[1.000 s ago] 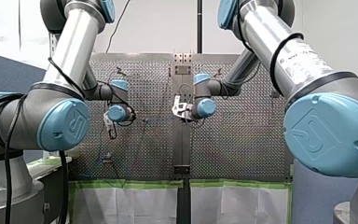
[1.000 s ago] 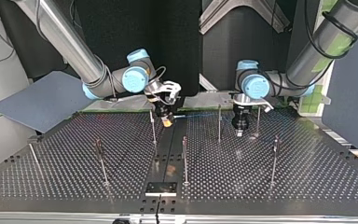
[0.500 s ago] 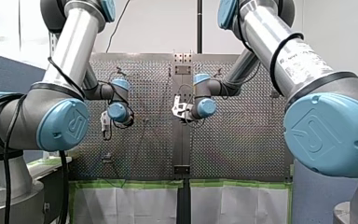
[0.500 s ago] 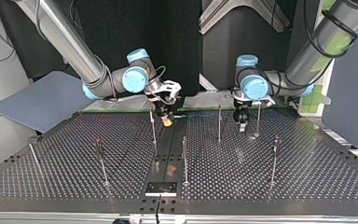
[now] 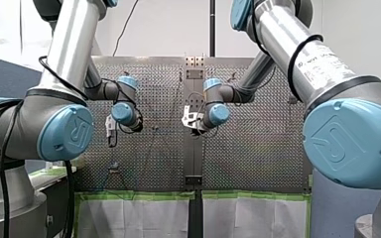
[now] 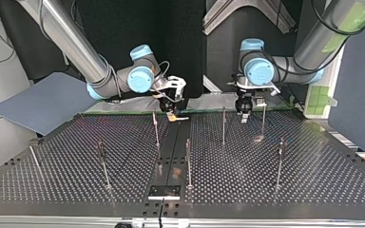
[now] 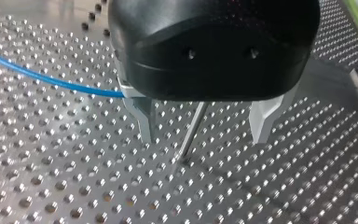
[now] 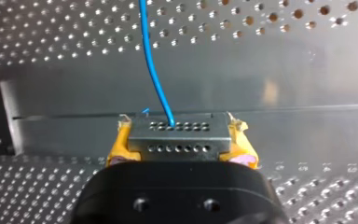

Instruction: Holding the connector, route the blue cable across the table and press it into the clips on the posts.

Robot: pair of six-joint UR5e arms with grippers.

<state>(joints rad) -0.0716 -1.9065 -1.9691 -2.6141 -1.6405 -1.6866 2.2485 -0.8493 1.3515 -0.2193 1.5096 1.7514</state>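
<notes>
My right gripper (image 8: 179, 156) is shut on the metal connector (image 8: 177, 137), which sits between its yellow pads. The blue cable (image 8: 151, 60) leaves the connector and runs ahead over the perforated table. In the top view this gripper (image 6: 172, 115) hangs at the far middle, beside a post (image 6: 156, 128). My left gripper (image 7: 203, 135) is open, its metal fingers (image 7: 142, 119) on either side of a thin post (image 7: 193, 135). The blue cable (image 7: 51, 79) passes behind one finger and is not gripped. In the top view the left gripper (image 6: 244, 115) hovers between two posts (image 6: 223, 126).
Several thin upright posts stand across the table, among them one at the middle (image 6: 188, 161), one at the top view's left (image 6: 102, 164) and one at its right (image 6: 279, 161). A dark centre strip (image 6: 168, 156) runs to a plate at the near edge.
My left gripper has risen off the table and drawn back toward the arms' side. My right gripper has lifted slightly with the connector.
</notes>
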